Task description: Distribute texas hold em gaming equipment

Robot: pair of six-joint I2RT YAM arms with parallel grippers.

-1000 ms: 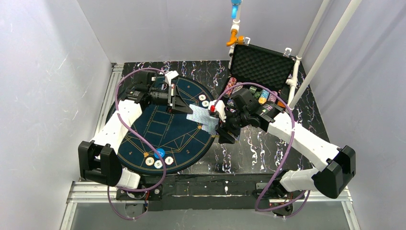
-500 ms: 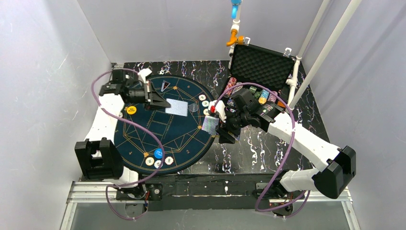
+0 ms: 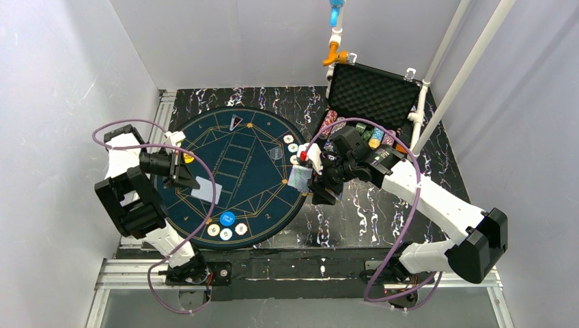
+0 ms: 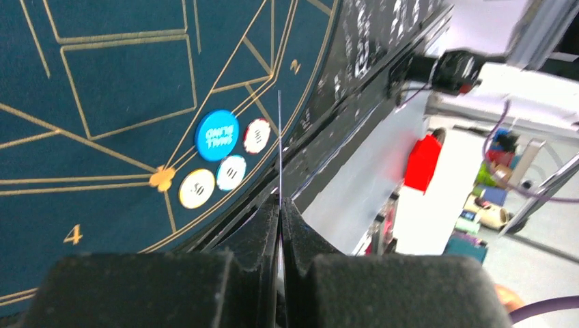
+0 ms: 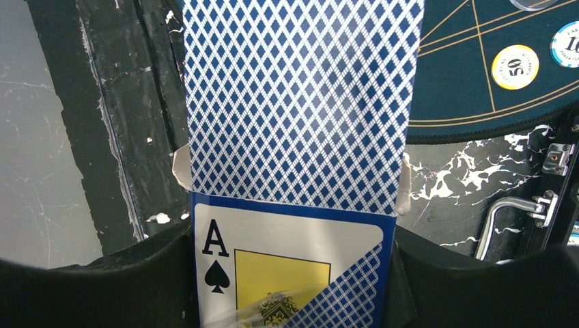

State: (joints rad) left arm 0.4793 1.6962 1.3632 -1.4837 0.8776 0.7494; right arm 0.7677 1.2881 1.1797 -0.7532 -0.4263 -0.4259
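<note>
Chips [image 3: 227, 231] sit at two spots on the mat [image 3: 239, 171], and we pinch one card [image 3: 207, 192] in the closed left gripper [image 3: 193, 183] while the right gripper [image 3: 308, 179] clamps the deck [image 5: 300, 102], so we judge most dealing remains.

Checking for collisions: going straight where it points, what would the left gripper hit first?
Probably the card held by the left gripper meets the mat beside the red-and-white chip; depth is unclear.

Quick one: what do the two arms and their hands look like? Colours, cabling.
Left arm and right arm: white link shells, black joint housings. Left hand and right hand: black and tapered. A purple cable loops along each arm.
</note>
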